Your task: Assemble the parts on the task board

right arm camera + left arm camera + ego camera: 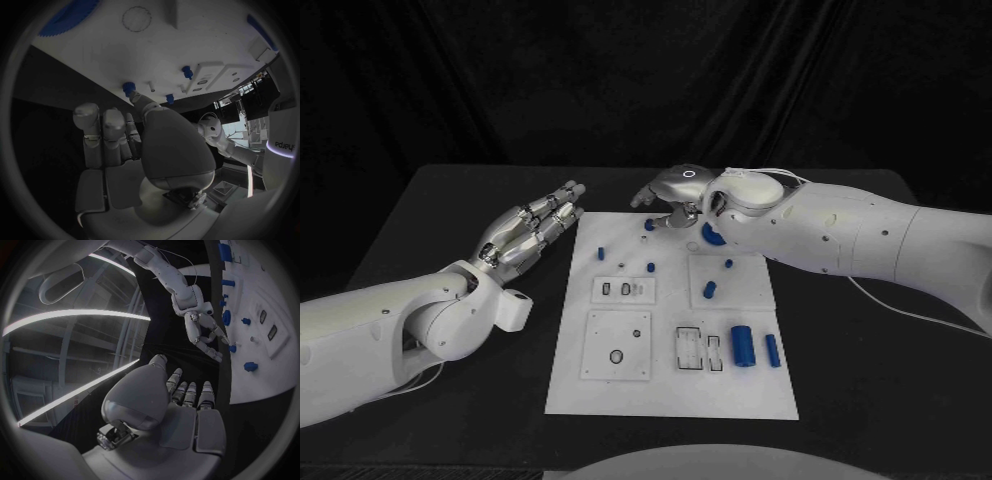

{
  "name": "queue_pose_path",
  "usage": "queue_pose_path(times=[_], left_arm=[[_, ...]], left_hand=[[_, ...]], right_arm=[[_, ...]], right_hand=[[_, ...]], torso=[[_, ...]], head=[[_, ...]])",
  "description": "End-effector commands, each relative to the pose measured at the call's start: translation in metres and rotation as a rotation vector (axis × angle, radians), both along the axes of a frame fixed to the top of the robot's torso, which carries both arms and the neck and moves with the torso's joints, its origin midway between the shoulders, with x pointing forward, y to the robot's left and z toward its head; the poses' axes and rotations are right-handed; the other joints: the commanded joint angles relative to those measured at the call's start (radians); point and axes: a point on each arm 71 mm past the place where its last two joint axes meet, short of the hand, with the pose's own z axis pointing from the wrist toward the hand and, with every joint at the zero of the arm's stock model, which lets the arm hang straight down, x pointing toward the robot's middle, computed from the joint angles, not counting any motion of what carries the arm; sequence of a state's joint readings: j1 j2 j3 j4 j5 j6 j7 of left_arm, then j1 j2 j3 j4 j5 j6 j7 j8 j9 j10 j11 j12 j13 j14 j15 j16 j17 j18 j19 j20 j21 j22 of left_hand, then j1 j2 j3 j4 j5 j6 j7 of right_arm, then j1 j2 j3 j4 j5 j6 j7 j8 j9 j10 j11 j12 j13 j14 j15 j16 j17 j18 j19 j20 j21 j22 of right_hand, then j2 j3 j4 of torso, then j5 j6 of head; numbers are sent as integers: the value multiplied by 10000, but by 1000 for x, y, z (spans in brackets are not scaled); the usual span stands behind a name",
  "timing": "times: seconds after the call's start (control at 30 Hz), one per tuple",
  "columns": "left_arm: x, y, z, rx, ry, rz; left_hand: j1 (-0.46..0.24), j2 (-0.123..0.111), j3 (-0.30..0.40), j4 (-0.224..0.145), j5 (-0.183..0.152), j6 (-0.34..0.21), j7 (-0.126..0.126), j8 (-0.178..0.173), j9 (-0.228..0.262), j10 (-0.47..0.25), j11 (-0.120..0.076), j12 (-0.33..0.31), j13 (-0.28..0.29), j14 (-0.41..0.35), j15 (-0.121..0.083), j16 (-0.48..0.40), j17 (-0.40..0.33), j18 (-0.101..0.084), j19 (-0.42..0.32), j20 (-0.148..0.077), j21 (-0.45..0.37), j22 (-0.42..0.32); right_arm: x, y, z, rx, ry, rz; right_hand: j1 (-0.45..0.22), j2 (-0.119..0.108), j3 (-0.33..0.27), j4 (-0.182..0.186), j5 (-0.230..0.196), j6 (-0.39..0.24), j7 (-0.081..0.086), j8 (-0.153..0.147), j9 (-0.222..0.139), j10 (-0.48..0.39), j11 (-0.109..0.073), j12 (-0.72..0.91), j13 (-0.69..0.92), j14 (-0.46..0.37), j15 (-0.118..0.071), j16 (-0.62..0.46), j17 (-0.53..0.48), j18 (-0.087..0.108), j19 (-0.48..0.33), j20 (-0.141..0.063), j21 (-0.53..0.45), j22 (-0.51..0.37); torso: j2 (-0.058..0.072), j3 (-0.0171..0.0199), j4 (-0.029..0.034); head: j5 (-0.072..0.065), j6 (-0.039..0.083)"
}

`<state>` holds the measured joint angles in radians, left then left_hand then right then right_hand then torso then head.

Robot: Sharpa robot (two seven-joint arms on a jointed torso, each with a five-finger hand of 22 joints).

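Head view showed my right hand [678, 192] at the far edge of the board [672, 385], thumb tip at a small blue peg [649, 225] near that edge and fingers out past the board. It held nothing that I could see; the fingers were clear of the peg. My left hand [538, 228] lay open, fingers straight and close together, just beside the board's left edge and holding nothing.

More parts stood further in: another peg [602, 252], a large blue cylinder [743, 345] and a slimmer one [772, 349] near the front right, next to the slots [689, 348]. From my right wrist, a gear [67, 16] sat on the board well beyond the fingers [87, 130].

I judged the step to be picking up a peg at the far edge. To do it well I should have lowered slowly, closed on the peg alone, kept it upright, and avoided knocking its neighbours. The left hand could steady the board's edge.
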<state>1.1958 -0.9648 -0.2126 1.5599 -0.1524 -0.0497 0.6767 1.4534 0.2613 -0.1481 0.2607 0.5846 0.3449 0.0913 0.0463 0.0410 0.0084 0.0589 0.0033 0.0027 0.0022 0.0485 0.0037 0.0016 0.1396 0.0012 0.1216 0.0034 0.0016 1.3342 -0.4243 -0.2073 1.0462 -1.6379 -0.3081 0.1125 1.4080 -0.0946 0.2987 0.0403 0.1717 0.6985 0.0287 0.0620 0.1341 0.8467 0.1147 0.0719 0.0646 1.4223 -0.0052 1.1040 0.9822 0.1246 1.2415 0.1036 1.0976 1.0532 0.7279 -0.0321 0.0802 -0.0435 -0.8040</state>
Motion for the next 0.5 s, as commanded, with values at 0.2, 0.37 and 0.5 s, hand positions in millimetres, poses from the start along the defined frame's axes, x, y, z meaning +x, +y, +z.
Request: queue_pose_path(times=[0.2,0.37,0.5], left_arm=[[-4,6,17,-1316,-1794,120],[-4,10,17,-1258,-1782,214],[-4,12,17,-1257,-1744,272]], left_hand=[[73,29,68,-8,8,25,52,47,7,-25,82,-14,-6,-22,69,-37,-16,66,-12,102,-34,-16],[73,29,68,-8,8,25,52,47,7,-25,82,-14,-6,-22,69,-37,-16,66,-12,102,-34,-16],[73,25,79,-11,6,54,58,55,12,-23,88,-13,-6,-22,78,-37,-16,68,-12,112,-34,-16]], right_arm=[[-3,-12,40,793,-1323,250],[-14,-34,65,738,-1313,20],[-20,-53,71,569,-990,-370]], right_hand=[[38,273,-257,113,-8,1076,513,193,4,864,-98,761,96,-39,-45,75,-73,41,21,-51,-58,156],[144,222,-80,210,106,1908,619,407,77,2746,-581,2036,557,-591,-177,-1551,-1917,303,-654,-134,-1343,-901],[83,141,-234,316,3,2210,605,261,129,2359,-952,4569,2599,-870,-498,-3720,-3856,558,-1242,-369,-3425,-2493]], torso=[[-3,7,-14],[-11,6,-62],[-25,-2,-63]], head=[[13,104],[100,82],[85,86]])
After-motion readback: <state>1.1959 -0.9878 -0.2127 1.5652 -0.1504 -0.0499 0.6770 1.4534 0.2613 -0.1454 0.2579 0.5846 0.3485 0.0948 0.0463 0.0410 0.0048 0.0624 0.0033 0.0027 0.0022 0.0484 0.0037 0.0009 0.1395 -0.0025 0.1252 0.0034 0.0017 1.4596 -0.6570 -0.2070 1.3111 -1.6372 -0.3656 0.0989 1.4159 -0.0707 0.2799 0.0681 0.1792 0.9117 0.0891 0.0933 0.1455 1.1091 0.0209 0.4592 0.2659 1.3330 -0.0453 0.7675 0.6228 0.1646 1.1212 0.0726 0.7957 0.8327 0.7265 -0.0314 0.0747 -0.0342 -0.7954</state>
